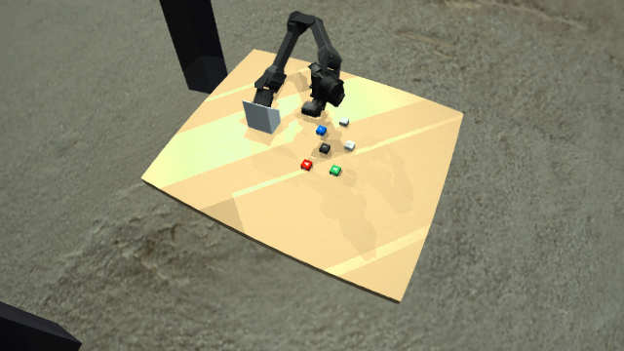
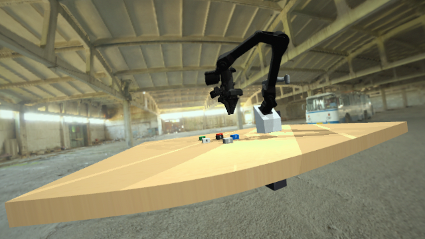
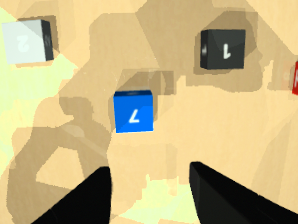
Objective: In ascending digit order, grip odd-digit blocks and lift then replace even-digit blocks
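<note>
My gripper (image 2: 230,113) (image 3: 150,173) is partly open and empty, high above the table. In the wrist view the blue block (image 1: 321,130) (image 2: 234,137) (image 3: 133,113), showing 7, lies just ahead of the fingertips. A black block (image 1: 325,148) (image 3: 223,50) shows 1. A white block (image 1: 344,122) (image 2: 228,141) (image 3: 24,43) shows 2. Another white block (image 1: 349,145) (image 2: 206,141) seems to show 4. A red block (image 1: 306,165) (image 3: 295,80) is cut off at the right of the wrist view. A green block (image 1: 335,170) (image 2: 202,138) is outside the wrist view. The red and green digits are unreadable.
The blocks stand apart from one another on the wooden table (image 1: 292,219) (image 2: 186,169). The arm's grey base (image 1: 260,118) (image 2: 268,123) stands beyond the blue block. Bands of light and arm shadows cross the table top.
</note>
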